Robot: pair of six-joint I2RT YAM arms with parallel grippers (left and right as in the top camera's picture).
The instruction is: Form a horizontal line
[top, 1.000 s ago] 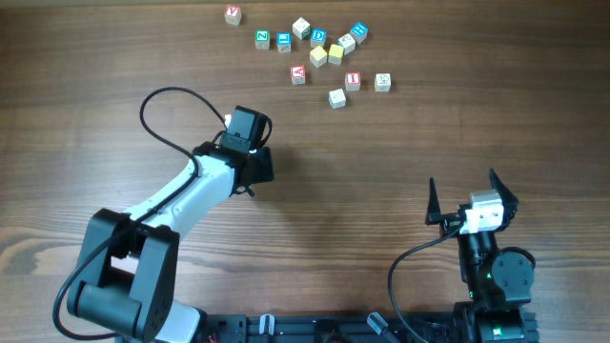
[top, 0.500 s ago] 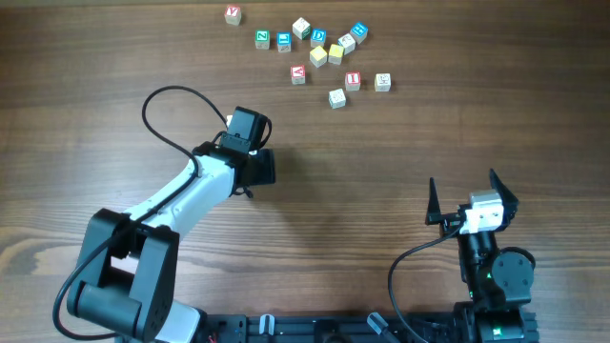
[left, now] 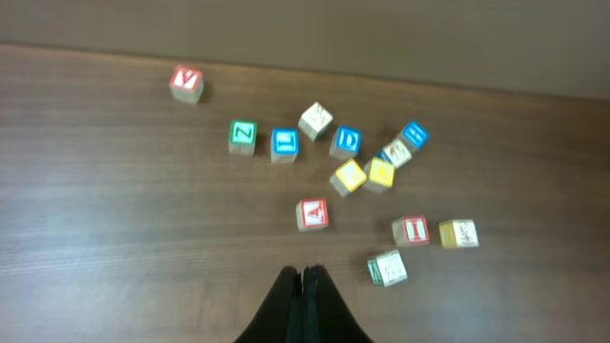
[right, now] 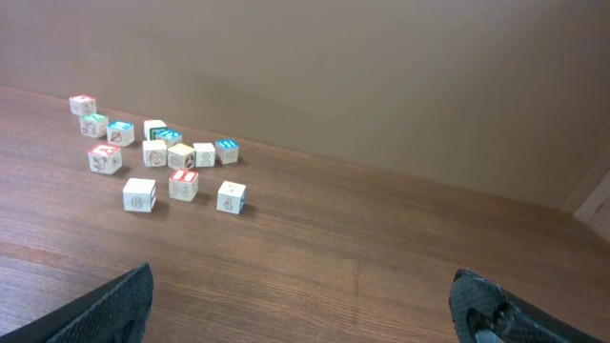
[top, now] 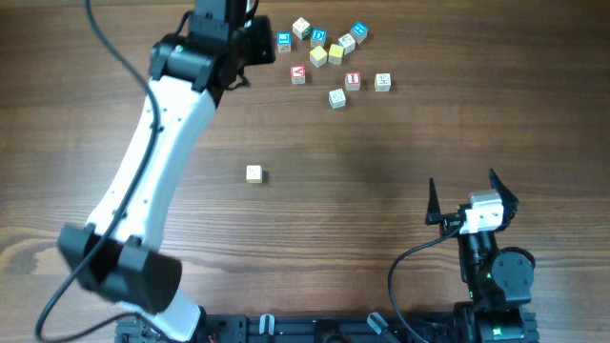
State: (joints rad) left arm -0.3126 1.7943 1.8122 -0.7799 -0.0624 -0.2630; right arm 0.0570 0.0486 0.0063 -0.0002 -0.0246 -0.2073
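While the left claw hangs closed, arm outstretched by the cubes, the right claw gapes.

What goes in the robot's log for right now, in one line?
left fingers: shut, empty, near cubes | right fingers: open, far from cubes | lone cube: apart from the rest | line: not formed

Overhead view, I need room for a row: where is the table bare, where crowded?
Bare: the brown wooden table between the lone pale wooden cube and the right end effector. Crowded: the far edge, where small lettered wooden cubes cluster.
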